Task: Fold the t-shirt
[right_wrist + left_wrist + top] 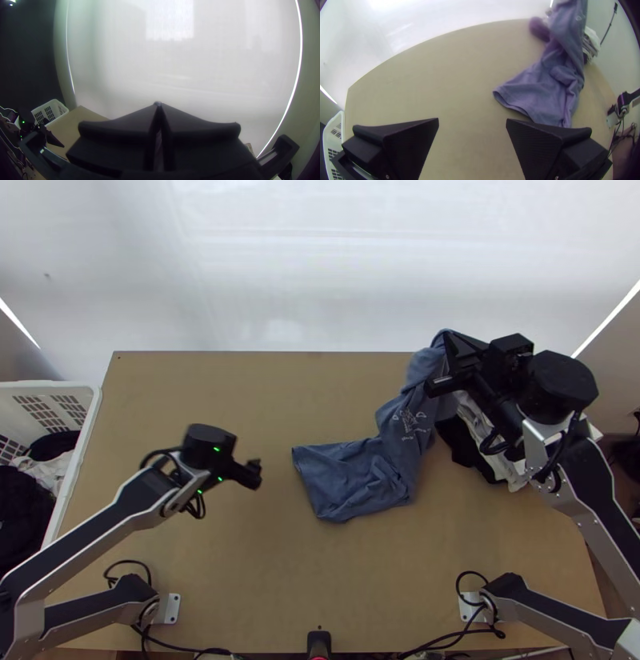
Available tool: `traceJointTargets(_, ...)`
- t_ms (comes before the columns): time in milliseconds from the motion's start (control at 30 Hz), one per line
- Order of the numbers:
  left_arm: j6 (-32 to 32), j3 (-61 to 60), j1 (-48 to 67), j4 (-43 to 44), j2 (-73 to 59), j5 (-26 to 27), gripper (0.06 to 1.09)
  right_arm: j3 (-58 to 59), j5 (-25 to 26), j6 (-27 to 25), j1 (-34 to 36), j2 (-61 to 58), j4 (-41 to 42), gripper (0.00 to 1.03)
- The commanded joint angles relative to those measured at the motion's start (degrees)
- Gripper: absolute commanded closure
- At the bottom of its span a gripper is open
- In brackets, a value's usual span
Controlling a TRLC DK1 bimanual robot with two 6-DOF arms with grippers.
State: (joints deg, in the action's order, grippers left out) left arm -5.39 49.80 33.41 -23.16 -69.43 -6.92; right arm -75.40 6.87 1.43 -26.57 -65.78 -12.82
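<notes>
T-shirt (352,476), blue: one part rumpled on the tabletop (240,388), the rest raised — its upper end pinched in the right tool (451,346). Left tool (251,474), above the tabletop — fingers spread wide. Garment pile (515,478), near the right arm.

Room left of t-shirt (352,476); clothes (466,448) block right.

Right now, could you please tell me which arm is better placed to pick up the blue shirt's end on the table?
Probably the left: the left gripper is open, empty and near that end of the shirt, while the right gripper is shut on the shirt's raised part.
</notes>
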Motion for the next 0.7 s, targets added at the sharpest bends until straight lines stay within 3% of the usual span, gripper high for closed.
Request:
traceJointTargets(0, 5.3, -2.25, 9.04, 3.56, -4.31, -0.29, 0.1, 1.13, 0.95, -1.17, -1.12, -1.28, 0.34, 1.0)
traceJointTargets(167, 6.97, -1.9, 14.14, 10.15, -6.95, -4.42, 0.11, 1.3, 0.95, -1.7, -0.94, -1.9, 1.04, 1.0)
traceJointTargets(500, 10.92, 2.85, 21.79, 14.72, -15.47, -5.3, 0.11, 1.83, 1.39, -1.7, -0.24, -2.34, 1.74, 1.0)
traceJointTargets(667, 14.26, 4.87, 23.46, 15.95, -19.78, -8.11, 0.11, 2.09, 1.39, -1.78, 0.2, -2.16, 1.74, 1.0)
